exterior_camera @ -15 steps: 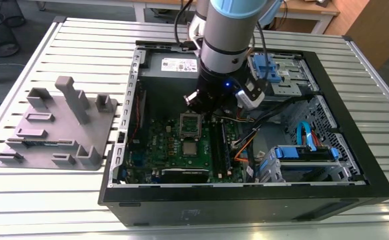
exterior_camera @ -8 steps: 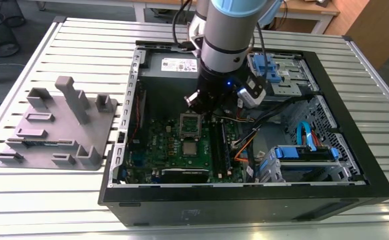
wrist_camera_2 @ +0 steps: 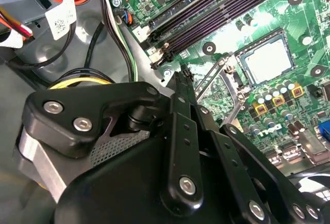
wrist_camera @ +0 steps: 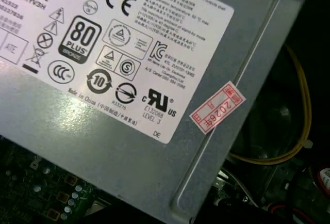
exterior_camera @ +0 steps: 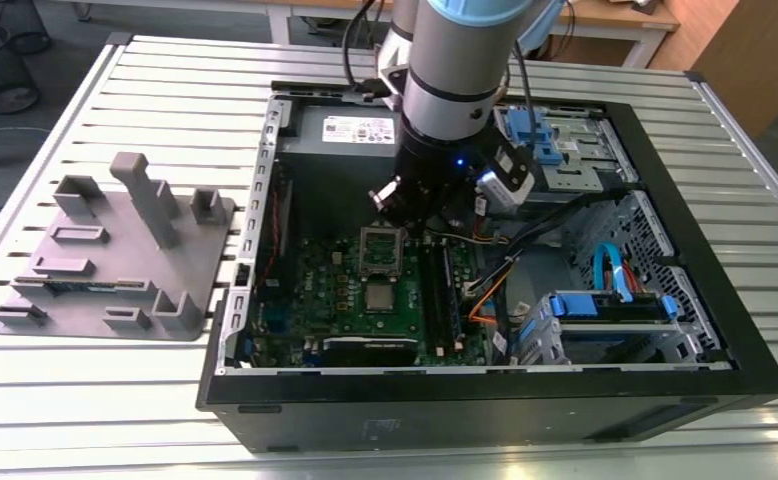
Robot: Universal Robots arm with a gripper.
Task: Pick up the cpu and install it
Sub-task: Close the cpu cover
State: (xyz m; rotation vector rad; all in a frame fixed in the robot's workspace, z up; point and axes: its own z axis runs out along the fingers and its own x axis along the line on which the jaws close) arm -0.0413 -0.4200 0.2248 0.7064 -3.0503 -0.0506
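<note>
Working at the socket (wrist_camera_2: 258, 39) calls for small, plumb moves. The cpu (wrist_camera_2: 268, 58) lies flat inside the socket, silver top up, with nothing resting on it. The plate (exterior_camera: 364, 248) stands raised at the socket's edge, on the side toward the power supply (wrist_camera: 129, 95). The gripper (wrist_camera_2: 180, 79) hangs above that same edge, just beside the plate and apart from the cpu.

Judged from this, the chip is placed in the socket but not locked in. To do the step well:

- Keep the gripper off the silver top. A sideways nudge could shift the chip in the socket.
- Move along the plate's hinge arc, not across the socket.
- Mind the cables (wrist_camera_2: 119, 33) near the socket on the gripper's side.
- Mind the memory slots (wrist_camera_2: 221, 12), which run just beside the socket.

Hidden or hard to make out:

- The gripper is together, but this is hard to see, because its black links overlap in the second wrist view.
- Contact between the gripper and the plate cannot be confirmed.
- Full seating of the cpu, and its corner alignment in the socket, cannot be judged.
- The holder (exterior_camera: 109, 260) sits well apart from the socket, outside the case (exterior_camera: 496, 395). The contents of its pockets are unclear.
</note>
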